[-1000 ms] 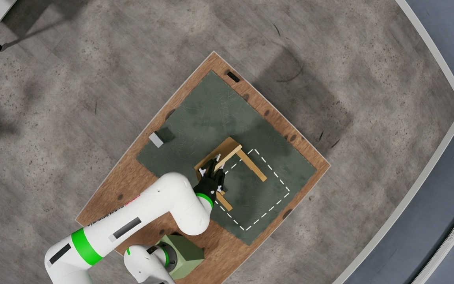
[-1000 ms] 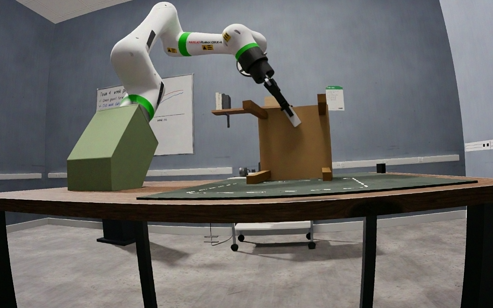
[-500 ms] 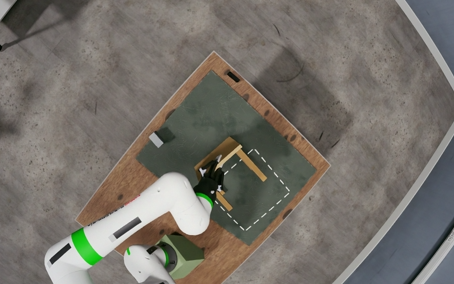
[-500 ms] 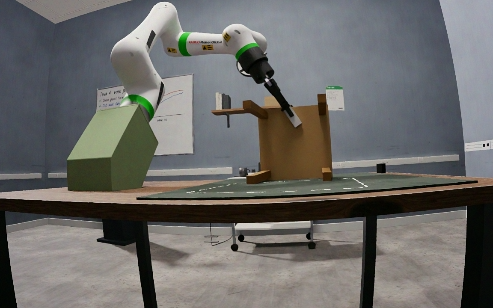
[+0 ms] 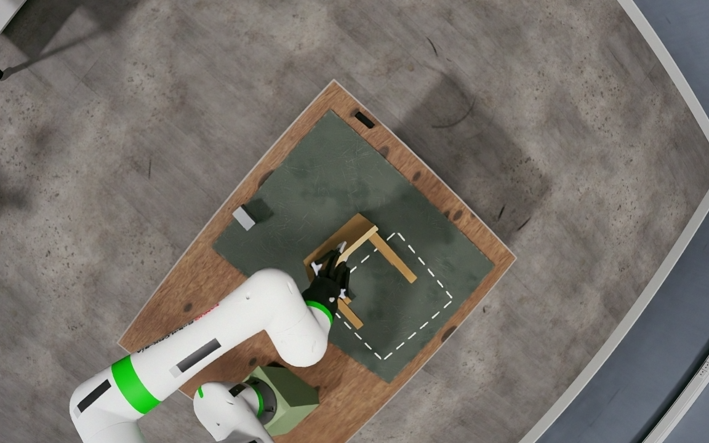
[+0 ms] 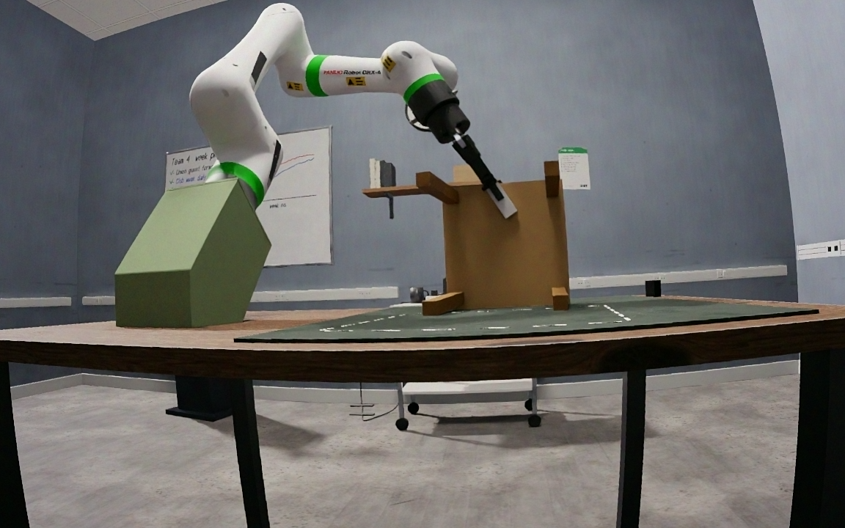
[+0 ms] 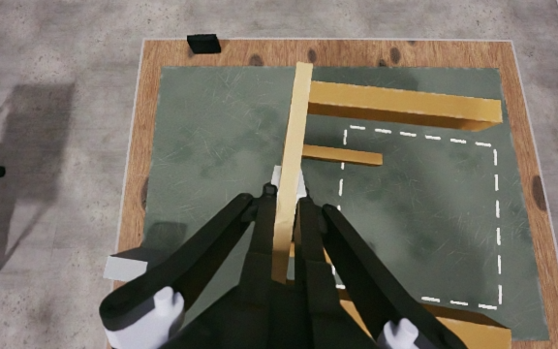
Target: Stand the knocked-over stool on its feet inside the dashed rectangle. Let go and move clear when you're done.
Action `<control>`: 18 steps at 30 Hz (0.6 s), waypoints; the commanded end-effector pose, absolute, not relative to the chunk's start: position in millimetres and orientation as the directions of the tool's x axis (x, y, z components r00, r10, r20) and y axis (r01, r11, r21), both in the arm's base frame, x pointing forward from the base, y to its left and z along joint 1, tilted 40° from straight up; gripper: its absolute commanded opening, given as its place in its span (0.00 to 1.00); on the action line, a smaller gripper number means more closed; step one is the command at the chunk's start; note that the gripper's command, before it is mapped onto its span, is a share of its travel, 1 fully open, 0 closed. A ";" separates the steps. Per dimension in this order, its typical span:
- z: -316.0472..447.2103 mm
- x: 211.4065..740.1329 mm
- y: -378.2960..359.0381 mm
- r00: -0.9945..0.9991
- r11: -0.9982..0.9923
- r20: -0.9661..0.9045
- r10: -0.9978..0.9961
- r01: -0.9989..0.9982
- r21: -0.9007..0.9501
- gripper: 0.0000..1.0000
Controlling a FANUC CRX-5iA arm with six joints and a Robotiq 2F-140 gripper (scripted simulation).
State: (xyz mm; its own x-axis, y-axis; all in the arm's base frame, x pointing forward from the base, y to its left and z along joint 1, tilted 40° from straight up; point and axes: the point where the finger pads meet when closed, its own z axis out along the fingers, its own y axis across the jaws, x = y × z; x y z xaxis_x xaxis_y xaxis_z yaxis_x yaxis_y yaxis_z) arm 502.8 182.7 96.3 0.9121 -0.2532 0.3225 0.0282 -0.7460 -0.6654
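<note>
The wooden stool (image 5: 354,228) (image 6: 510,262) (image 7: 400,104) lies on its side on the green mat (image 5: 318,165) (image 7: 211,121). Its seat board stands upright on edge along the left side of the dashed rectangle (image 5: 431,272) (image 7: 496,181). Its legs point sideways over the rectangle, and the lower ones rest on the mat. My gripper (image 5: 340,248) (image 6: 503,202) (image 7: 286,177) reaches down at a slant from the robot's side. It is shut on the upper edge of the seat board, with one finger on each face.
A small grey block (image 5: 244,217) (image 7: 124,269) sits at the mat's left edge. A small black block (image 5: 364,119) (image 6: 653,287) (image 7: 203,44) sits on the wooden table (image 5: 170,314) at the far corner. The green robot base (image 5: 291,394) (image 6: 189,262) stands at the near end.
</note>
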 end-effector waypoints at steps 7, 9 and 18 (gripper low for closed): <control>96.6 503.2 182.3 0.912 -0.746 0.323 -0.254 0.028 -0.666 0.10; 96.6 503.2 182.3 0.912 -0.746 0.323 -0.254 0.028 -0.666 0.10; 95.6 502.6 181.6 0.913 -0.737 0.316 -0.258 0.025 -0.675 0.10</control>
State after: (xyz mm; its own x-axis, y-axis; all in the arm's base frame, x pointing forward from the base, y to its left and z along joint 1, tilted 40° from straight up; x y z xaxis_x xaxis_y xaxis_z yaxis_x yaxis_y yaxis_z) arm 502.7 182.3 96.1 0.9125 -0.2557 0.3194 0.0269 -0.7415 -0.6704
